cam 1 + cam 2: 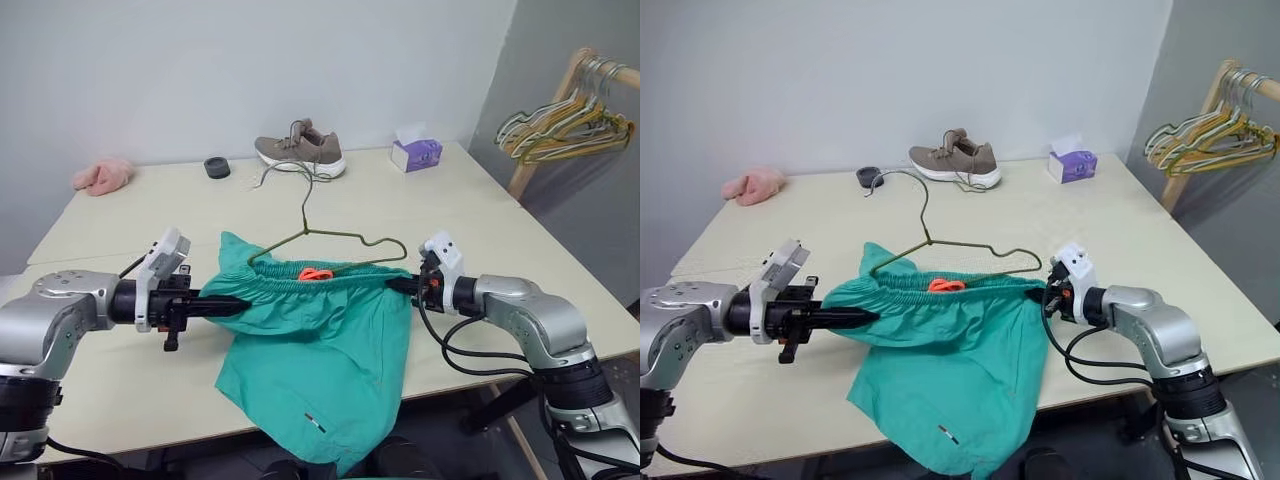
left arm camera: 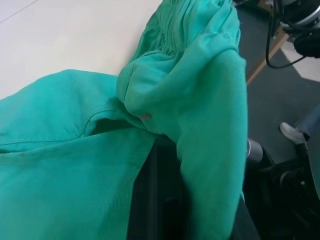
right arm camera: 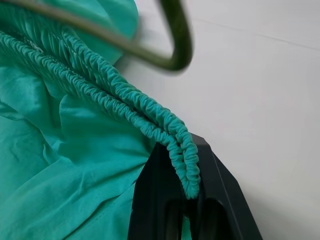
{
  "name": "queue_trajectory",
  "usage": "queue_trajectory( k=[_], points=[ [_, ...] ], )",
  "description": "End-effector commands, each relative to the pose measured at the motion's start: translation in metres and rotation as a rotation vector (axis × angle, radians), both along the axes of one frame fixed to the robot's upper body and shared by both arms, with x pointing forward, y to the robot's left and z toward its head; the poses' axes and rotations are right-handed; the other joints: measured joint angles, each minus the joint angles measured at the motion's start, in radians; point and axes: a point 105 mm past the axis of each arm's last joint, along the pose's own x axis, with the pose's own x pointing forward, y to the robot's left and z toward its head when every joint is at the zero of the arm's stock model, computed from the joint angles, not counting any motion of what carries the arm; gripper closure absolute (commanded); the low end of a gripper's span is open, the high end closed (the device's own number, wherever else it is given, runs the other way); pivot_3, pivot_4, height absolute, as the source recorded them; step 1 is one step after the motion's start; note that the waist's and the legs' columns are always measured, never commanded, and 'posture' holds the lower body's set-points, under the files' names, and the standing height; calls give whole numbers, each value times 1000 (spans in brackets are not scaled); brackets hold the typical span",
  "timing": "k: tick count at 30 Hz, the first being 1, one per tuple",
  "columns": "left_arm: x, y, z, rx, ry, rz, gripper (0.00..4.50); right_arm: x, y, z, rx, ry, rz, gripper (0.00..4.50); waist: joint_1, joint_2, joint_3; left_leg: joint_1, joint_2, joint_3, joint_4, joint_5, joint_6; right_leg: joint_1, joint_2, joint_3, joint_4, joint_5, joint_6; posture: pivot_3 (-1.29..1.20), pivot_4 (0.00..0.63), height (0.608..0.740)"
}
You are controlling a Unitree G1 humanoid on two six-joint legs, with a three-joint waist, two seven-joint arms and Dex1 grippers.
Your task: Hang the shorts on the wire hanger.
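Left eye view shows a broad, smooth cream table [image 1: 470, 215] under the teal-green soft fabric shorts [image 1: 320, 370], which are stretched by their gathered elastic waistband between both arms, legs drooping past the near edge. Each arm reaches inward, nearly level. Tucked into the waistband, a thin olive-green triangular wire hanger [image 1: 330, 238] tilts upward, its lower bar partly hidden by fabric. The left gripper [image 1: 225, 305] is clamped shut on the waistband's left end, its fingers buried in cloth. Ruffled elastic is pinched between the right gripper [image 3: 192, 187] and its closed black fingers.
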Motion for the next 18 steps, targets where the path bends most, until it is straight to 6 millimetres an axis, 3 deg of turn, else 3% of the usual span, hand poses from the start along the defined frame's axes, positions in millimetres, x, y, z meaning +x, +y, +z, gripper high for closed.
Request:
queue_trajectory(
  k=[1,18],
  points=[
    [2,12,19,26,-73,13,4500,14,-37,6,-65,-27,-142,4474,0,0,0,0,0,0,0,0,0,0,0,0,0,0,0,-152,0,740],
    [13,39,-2,221,-101,86,4500,2,-45,12,-154,-54,-74,4474,-1,0,1,0,0,1,-1,0,0,-1,0,0,0,0,0,-162,0,740]
  ],
)
